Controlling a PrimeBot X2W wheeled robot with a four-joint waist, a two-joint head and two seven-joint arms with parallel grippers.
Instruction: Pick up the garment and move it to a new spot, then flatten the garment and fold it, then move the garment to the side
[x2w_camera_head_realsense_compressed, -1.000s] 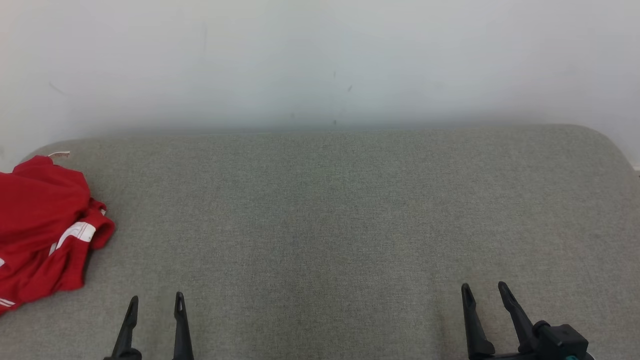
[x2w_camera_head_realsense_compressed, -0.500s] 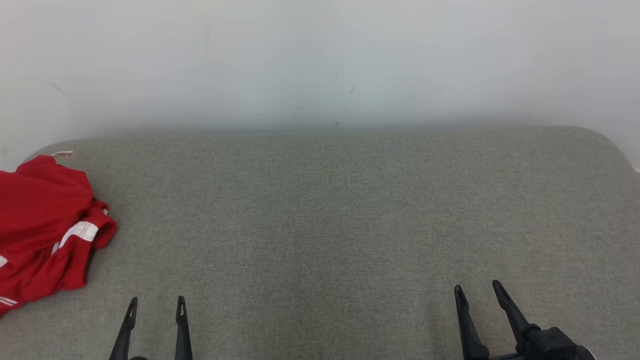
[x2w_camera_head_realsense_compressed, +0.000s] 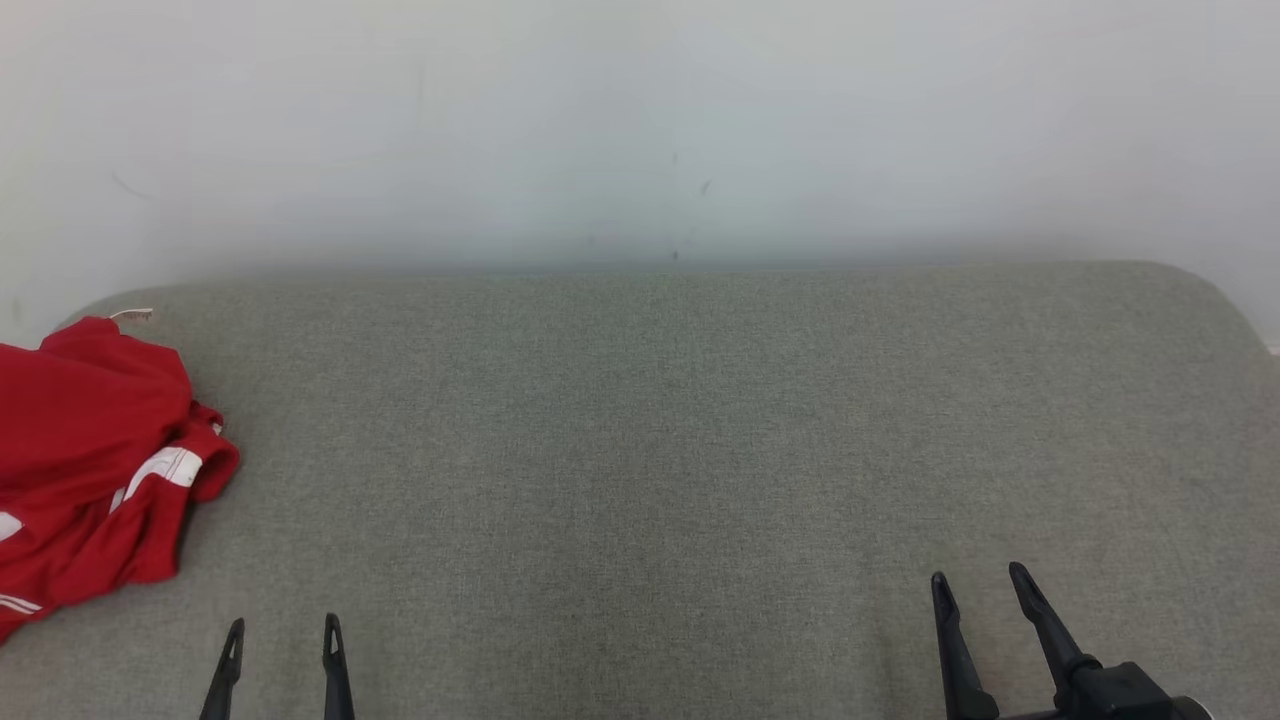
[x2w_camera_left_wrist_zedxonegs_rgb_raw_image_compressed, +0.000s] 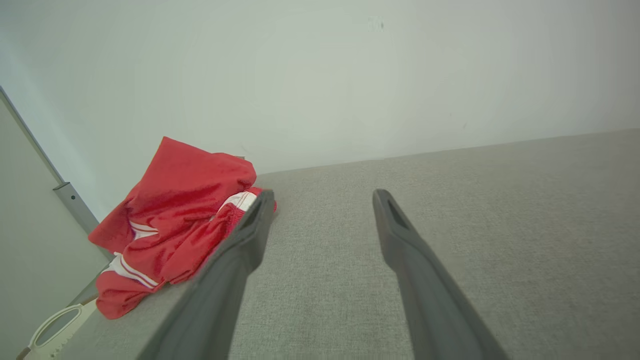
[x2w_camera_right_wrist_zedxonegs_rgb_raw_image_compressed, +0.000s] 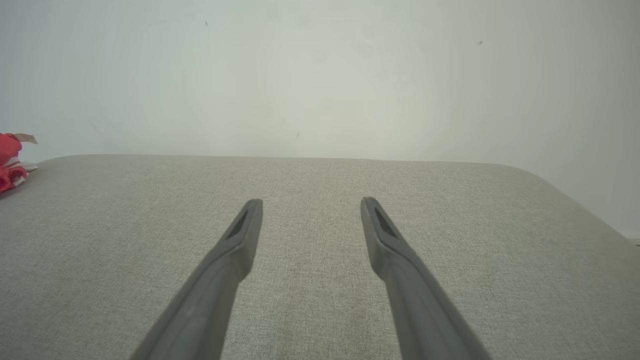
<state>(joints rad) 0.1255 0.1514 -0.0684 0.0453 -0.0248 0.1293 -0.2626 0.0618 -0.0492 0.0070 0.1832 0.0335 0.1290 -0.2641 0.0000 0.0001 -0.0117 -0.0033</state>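
Red with white stripes, the garment (x2w_camera_head_realsense_compressed: 90, 450) lies crumpled at the far left of the grey woven cushion (x2w_camera_head_realsense_compressed: 650, 430). You have the left gripper (x2w_camera_head_realsense_compressed: 283, 622) near it, fingers spread wide; your right gripper (x2w_camera_head_realsense_compressed: 978, 572), well apart, is equally wide.

Grey cushion (x2w_camera_head_realsense_compressed: 700, 450) bare across middle, right; red garment (x2w_camera_head_realsense_compressed: 90, 450) crumpled far left.

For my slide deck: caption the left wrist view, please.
Open left gripper beside bunched red garment on grey fabric surface.
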